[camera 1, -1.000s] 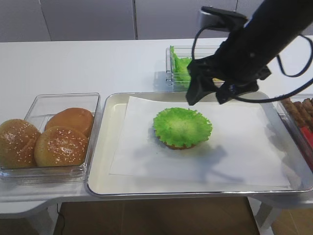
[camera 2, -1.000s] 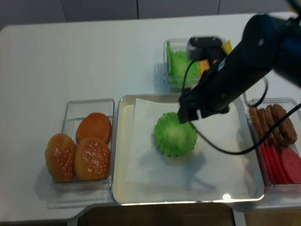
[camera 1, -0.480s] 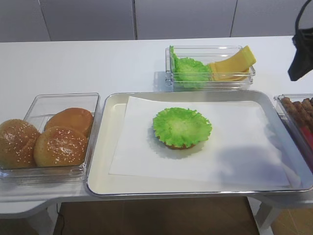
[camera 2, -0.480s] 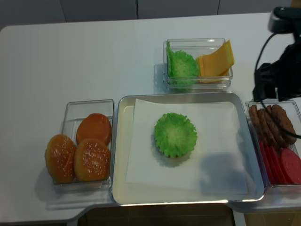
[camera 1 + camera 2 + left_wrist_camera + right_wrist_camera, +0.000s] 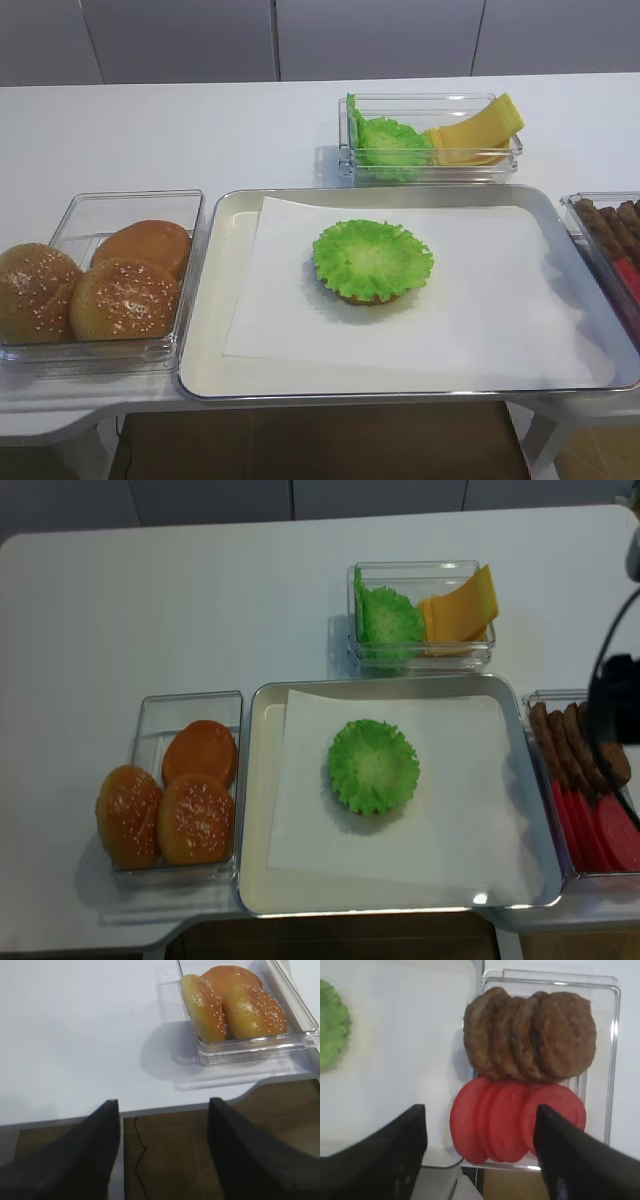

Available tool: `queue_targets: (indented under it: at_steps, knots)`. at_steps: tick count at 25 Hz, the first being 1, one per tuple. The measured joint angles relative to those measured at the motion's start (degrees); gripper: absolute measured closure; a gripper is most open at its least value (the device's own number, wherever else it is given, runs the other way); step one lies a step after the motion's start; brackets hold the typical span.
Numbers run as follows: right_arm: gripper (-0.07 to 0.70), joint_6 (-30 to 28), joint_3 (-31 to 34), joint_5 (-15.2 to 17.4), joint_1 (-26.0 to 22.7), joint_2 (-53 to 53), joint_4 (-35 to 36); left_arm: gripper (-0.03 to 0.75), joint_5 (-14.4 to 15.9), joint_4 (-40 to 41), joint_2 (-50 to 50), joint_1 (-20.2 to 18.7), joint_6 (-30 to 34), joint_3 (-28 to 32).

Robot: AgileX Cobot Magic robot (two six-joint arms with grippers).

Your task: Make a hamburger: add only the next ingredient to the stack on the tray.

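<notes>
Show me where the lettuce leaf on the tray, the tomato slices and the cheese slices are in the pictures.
lettuce leaf (image 5: 372, 259): first exterior high view, middle of the leaf.
tomato slices (image 5: 517, 1120): right wrist view, middle of the red row.
cheese slices (image 5: 460, 605): second exterior high view, upper face of the yellow stack.

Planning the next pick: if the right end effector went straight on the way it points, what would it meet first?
Most likely the tomato slices in the clear box, which lie between its open fingers in the wrist view; the patties lie just beyond. Depth is unclear.
</notes>
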Motion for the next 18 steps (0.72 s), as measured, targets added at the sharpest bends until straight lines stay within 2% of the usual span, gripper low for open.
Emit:
queue_targets:
  at_steps: [8, 18]
  knots:
    - [0.129, 1.5, 11.1, 0.5, 0.0, -15.7, 0.5, 0.3, 0.0, 0.0, 0.0, 0.0, 0.0, 0.0]
    - [0.129, 1.6, 20.3, 1.1, 0.0, -34.7, 0.5, 0.3, 0.0, 0.0, 0.0, 0.0, 0.0, 0.0]
